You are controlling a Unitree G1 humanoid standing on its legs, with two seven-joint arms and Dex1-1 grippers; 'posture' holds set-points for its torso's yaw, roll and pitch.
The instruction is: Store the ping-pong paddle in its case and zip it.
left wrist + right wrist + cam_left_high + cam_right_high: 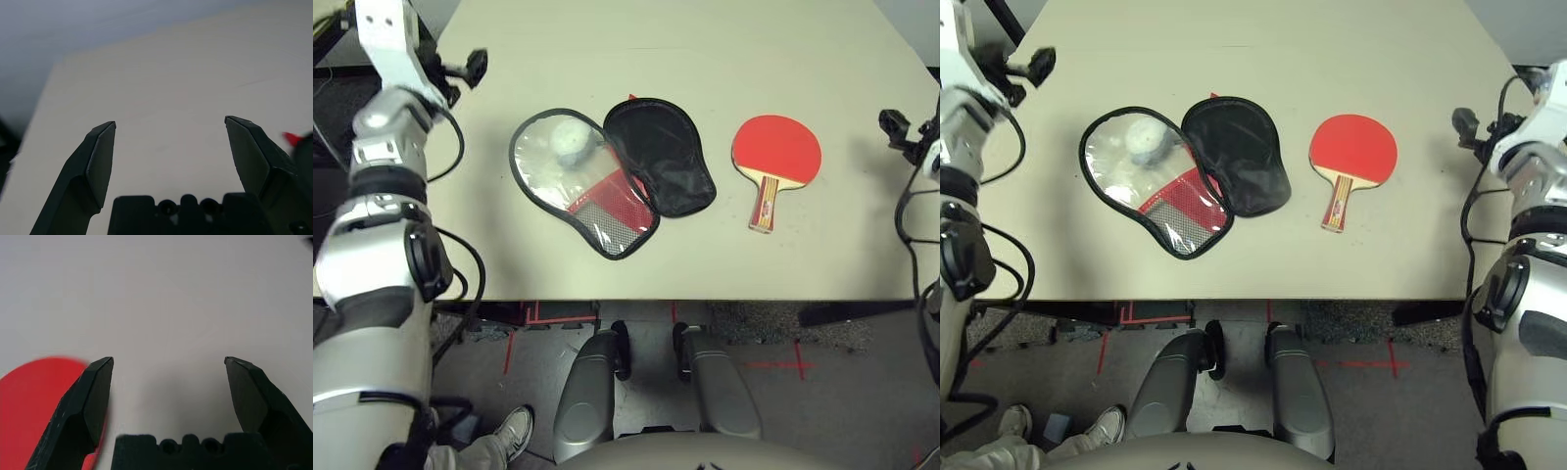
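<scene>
pale table (695,264) above grey floor (852,392) with red tape marks (800,360).

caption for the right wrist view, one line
Right gripper open above the bare table, red paddle beside one finger.

1. A wide table (842,264) with a smooth, pale cream top fills the upper part of the frame, its straight front edge running across below the middle.
2. A faint thin line (636,48) crosses the tabletop near the upper centre.
3. Grey floor (862,392) spreads over the lower part.
4. Red tape marks the floor: a cross (799,364) at lower right and a slanting strip (508,352) at lower left.
5. A dark speckled patch (783,323) lies just below the table's edge, right of centre, near a black bar (847,312).
6. A plain pale grey surface (913,24) shows in the upper right corner.
7. Soft, diffuse shadows fall on the tabletop.
</scene>
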